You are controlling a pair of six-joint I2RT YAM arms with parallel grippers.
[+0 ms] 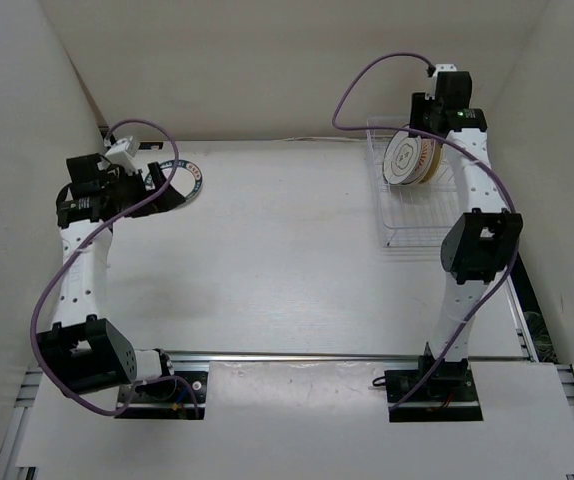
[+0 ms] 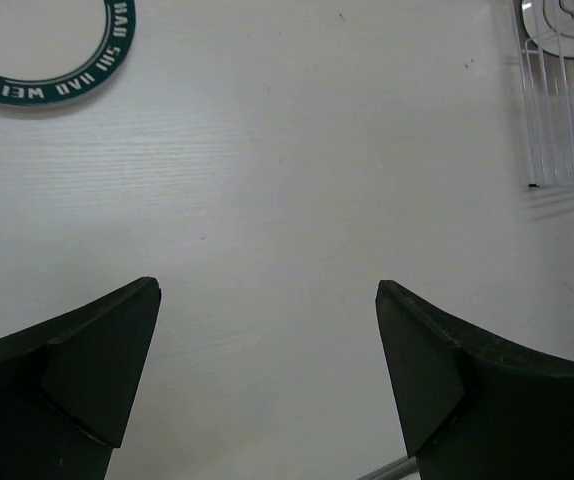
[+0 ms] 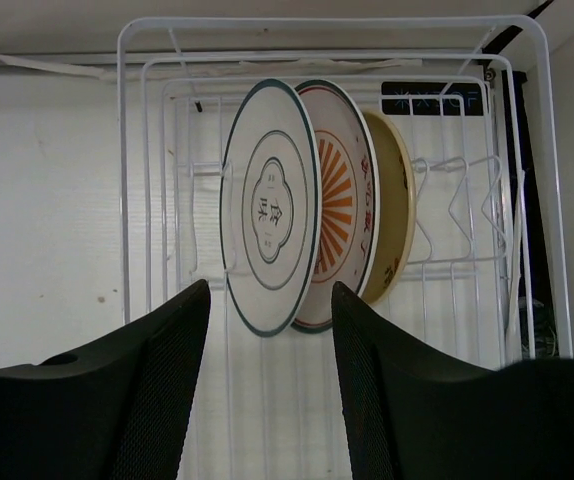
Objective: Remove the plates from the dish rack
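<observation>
Right gripper point(image 3: 270, 300) jaws apart beside front plate point(image 3: 267, 210) edge, unclamped; 3 plates point(image 3: 345, 200) left in dish rack point(image 3: 132, 150), 1 green-rimmed plate point(image 2: 62, 88) unloaded onto table point(image 2: 287, 200).

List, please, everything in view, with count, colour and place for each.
dish rack: one, white wire, table's far right
ringed plate: one, white with dark rings, on edge in rack
sunburst plate: one, white and orange, on edge behind it
tan plate: one, tan-yellow, on edge, last in row
green-rimmed plate: one, dark green lettered rim, flat on table, far left
table: one, white
cables: two, purple, along the arms
left fingers: two, black, open over bare table
right fingers: two, black, apart, flanking ringed plate's lower edge
</observation>
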